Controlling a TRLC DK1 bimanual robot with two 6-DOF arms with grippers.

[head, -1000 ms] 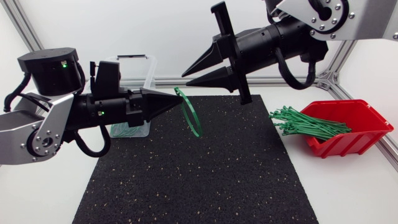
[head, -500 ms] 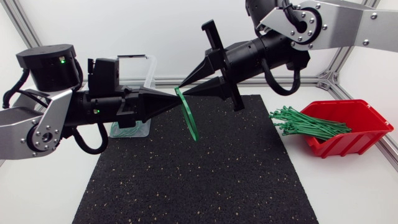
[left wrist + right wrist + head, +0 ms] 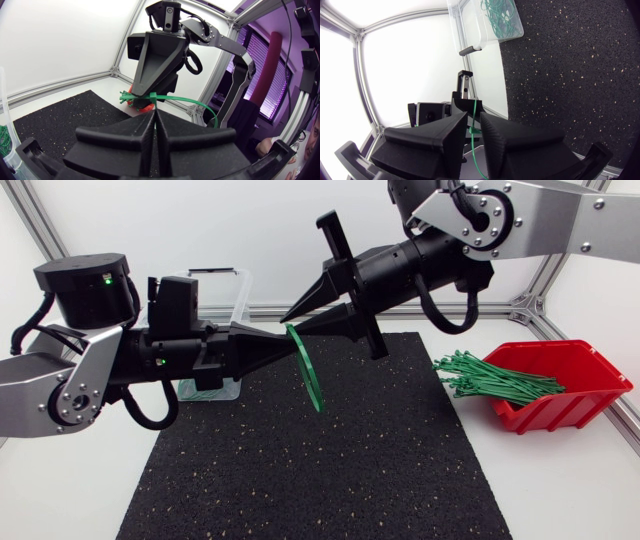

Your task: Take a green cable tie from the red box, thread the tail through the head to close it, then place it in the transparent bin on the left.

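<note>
A green cable tie, bent into a loop, hangs from the tip of my left gripper, which is shut on it above the mat's far edge. In the left wrist view the tie's head sticks up from the closed fingertips and the loop curves off to one side. My right gripper comes in from the far right, tips meeting the left's. Its fingers stand slightly apart, open, with a strand of the tie running through the gap. The red box holds a bundle of green ties.
The transparent bin stands at the mat's far left corner, behind my left arm, with several closed ties in it. The black speckled mat covers the table's middle. Aluminium frame posts run along the back edge.
My right gripper has swung left and down until its tips reach the top of the tie. The left gripper with the tie has shifted only slightly.
</note>
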